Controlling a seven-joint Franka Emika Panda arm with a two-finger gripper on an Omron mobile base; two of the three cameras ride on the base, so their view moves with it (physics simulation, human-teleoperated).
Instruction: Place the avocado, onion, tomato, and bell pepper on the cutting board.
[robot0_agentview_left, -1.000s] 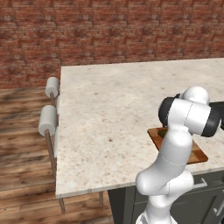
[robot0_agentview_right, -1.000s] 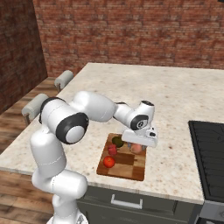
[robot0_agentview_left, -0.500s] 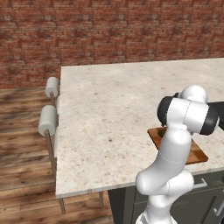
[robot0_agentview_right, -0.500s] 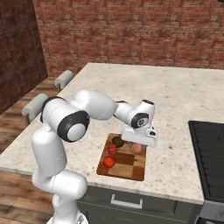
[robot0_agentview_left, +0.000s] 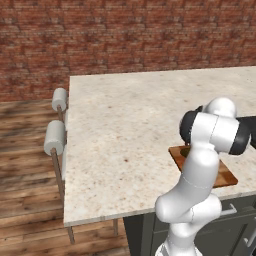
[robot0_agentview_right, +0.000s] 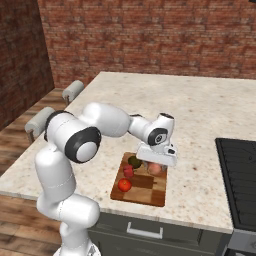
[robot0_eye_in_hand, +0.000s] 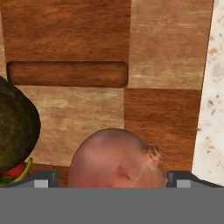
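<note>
One cutting board (robot0_agentview_right: 145, 189) is lying at the lower centre of the right base view, near the front edge of the surface (robot0_agentview_right: 200, 115). Four vegetables are sitting on it, one of each: the onion (robot0_agentview_right: 155, 169) toward the board's far right, the avocado (robot0_agentview_right: 134, 161) at the far left, the bell pepper (robot0_agentview_right: 128, 171) just in front of the avocado, the tomato (robot0_agentview_right: 124, 185) nearest the front edge. In the hand view the onion (robot0_eye_in_hand: 116, 159) is sitting low centre, between the fingers (robot0_eye_in_hand: 116, 178), which are standing spread wide to either side of it, gripping nothing. The gripper (robot0_agentview_right: 156, 164) is hovering directly over the onion. The speckled stone surface is stretching back toward one red brick wall (robot0_agentview_right: 150, 40). Two stool backs (robot0_agentview_left: 57, 117) are standing at the left side; wooden floor (robot0_agentview_left: 25, 165) is showing beyond.
</note>
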